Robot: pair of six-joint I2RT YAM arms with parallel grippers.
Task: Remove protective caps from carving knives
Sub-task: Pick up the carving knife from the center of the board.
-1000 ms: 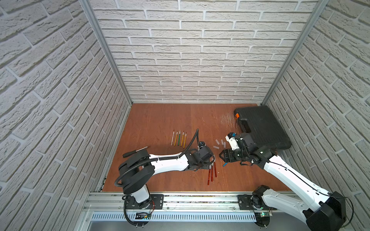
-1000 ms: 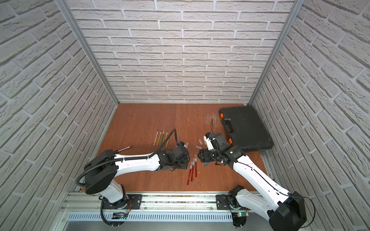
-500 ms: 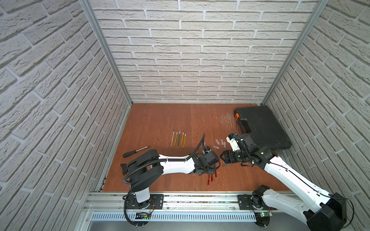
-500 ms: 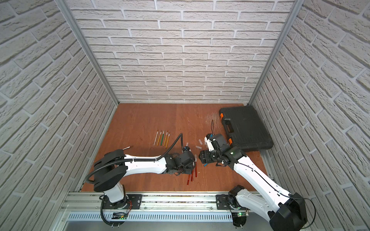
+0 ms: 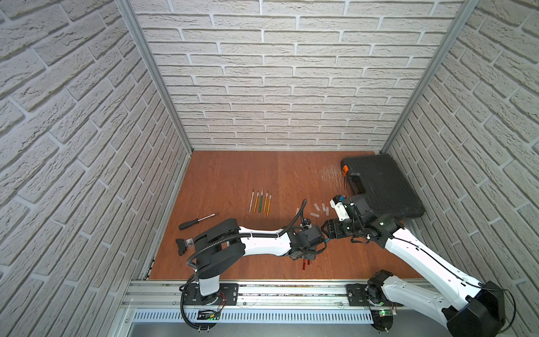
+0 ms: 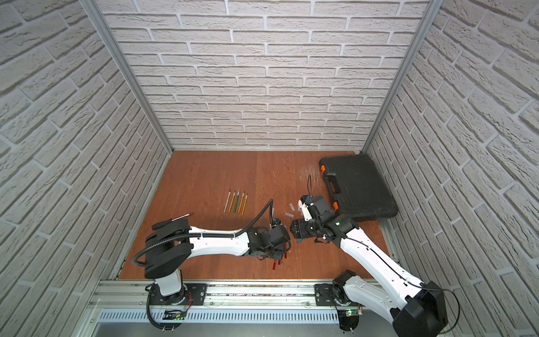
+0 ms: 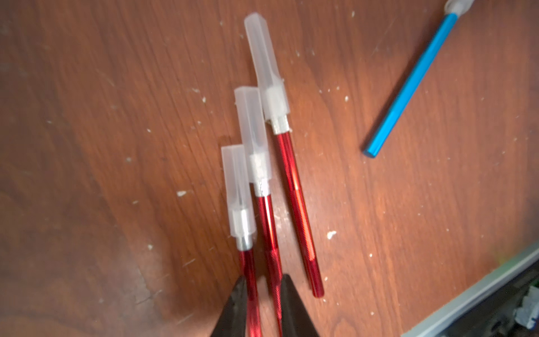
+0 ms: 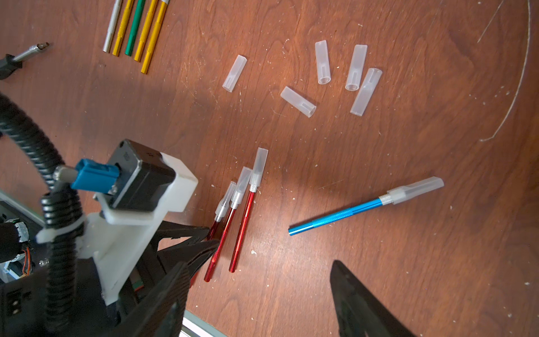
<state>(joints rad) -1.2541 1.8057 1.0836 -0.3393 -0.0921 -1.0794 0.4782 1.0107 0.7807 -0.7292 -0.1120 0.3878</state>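
In a top view, the left arm [image 5: 262,243] lies low and reaches from its base toward 3 o'clock. The left tool [image 7: 264,277] points down at the worktop [image 7: 87,146], with its jaws part open around two red knives [image 7: 267,233]. The right arm [image 5: 423,262] reaches toward 10 o'clock. The right tool [image 8: 259,262] is wide open and holds nothing. It sits near the left tool, at about 2 o'clock from it.
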